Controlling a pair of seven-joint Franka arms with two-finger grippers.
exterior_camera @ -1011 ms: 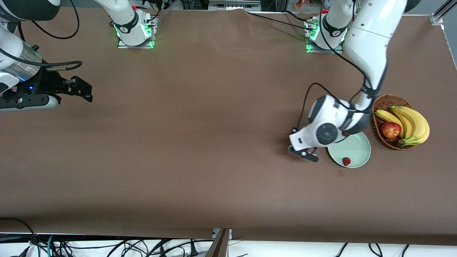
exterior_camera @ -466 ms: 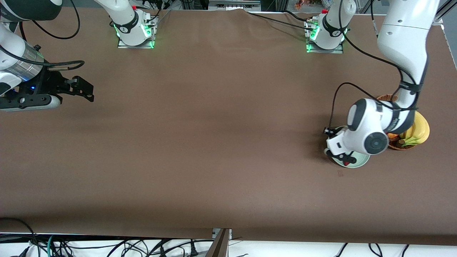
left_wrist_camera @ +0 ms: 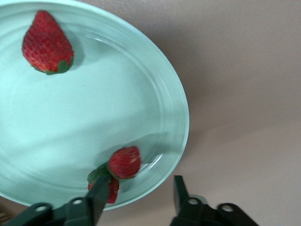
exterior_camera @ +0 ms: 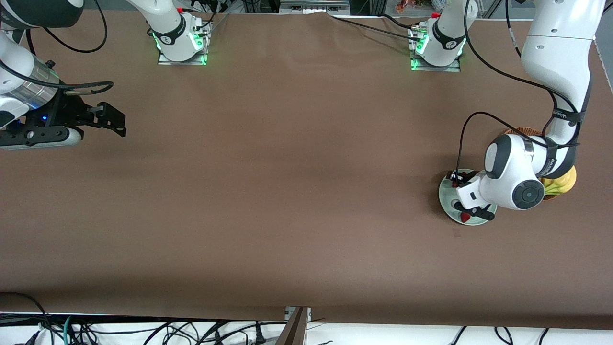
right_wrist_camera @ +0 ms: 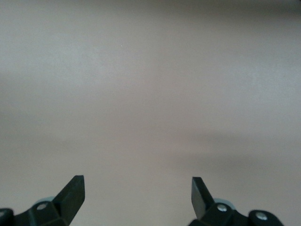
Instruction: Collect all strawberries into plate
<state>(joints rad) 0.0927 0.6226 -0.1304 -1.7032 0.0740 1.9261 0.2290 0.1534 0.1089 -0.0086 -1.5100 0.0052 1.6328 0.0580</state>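
The pale green plate (exterior_camera: 447, 197) lies near the left arm's end of the table. My left gripper (left_wrist_camera: 138, 190) hangs low over its rim, open, with nothing between its fingers. One strawberry (left_wrist_camera: 124, 162) lies in the plate just off one fingertip (left_wrist_camera: 99, 189), and a second strawberry (left_wrist_camera: 112, 190) is partly hidden by that finger. A third strawberry (left_wrist_camera: 47, 44) rests apart from them in the plate (left_wrist_camera: 94, 108). From the front, my left gripper (exterior_camera: 471, 212) covers much of the plate and one strawberry (exterior_camera: 464, 217) shows. My right gripper (right_wrist_camera: 138, 188) waits open above bare table, seen from the front at the right arm's end (exterior_camera: 112, 122).
A wicker basket (exterior_camera: 524, 130) with bananas (exterior_camera: 560, 184) stands beside the plate toward the left arm's end, mostly hidden by the left arm. Brown cloth covers the table. Cables hang below the table's near edge.
The left arm has swung from beside the plate to over it, toward the basket. Its gripper was shut and now stands open, with a strawberry lying in the plate by its fingertip. The right arm stayed put.
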